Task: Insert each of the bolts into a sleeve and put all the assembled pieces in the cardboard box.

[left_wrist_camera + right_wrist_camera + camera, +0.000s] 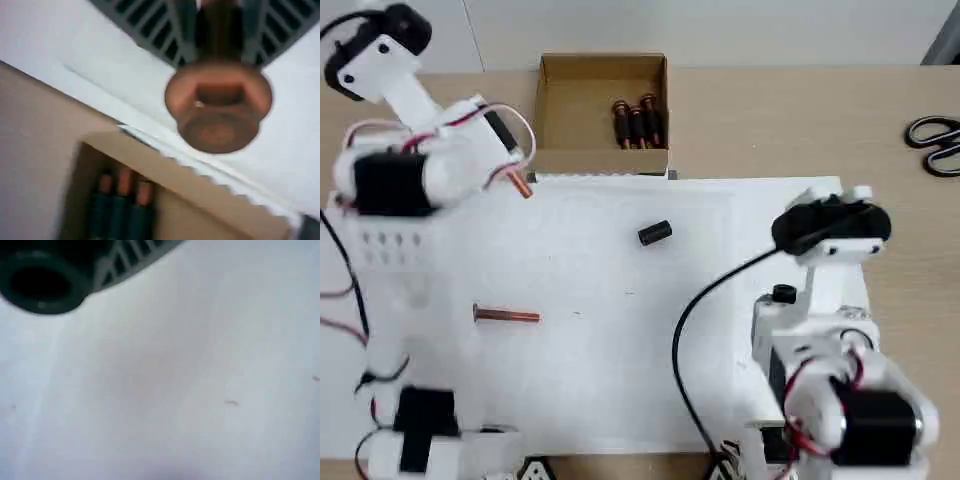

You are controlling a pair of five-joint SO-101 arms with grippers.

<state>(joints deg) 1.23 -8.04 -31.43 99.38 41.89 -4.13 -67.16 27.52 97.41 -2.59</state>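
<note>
The held bolt point(218, 102) is pinched in the left pincer point(510, 172), above the sheet point(600, 390) near the front wall of the box point(603, 160). Three assembled pieces point(637, 122) lie side by side inside the box. A loose bolt point(507, 315) and a sleeve point(655, 233) lie well apart on the sheet. A second sleeve point(40, 285) sits against the right pincer point(125, 260); whether it is pinched I cannot tell. Scissors point(935, 143) lie on the table point(770, 120).
</note>
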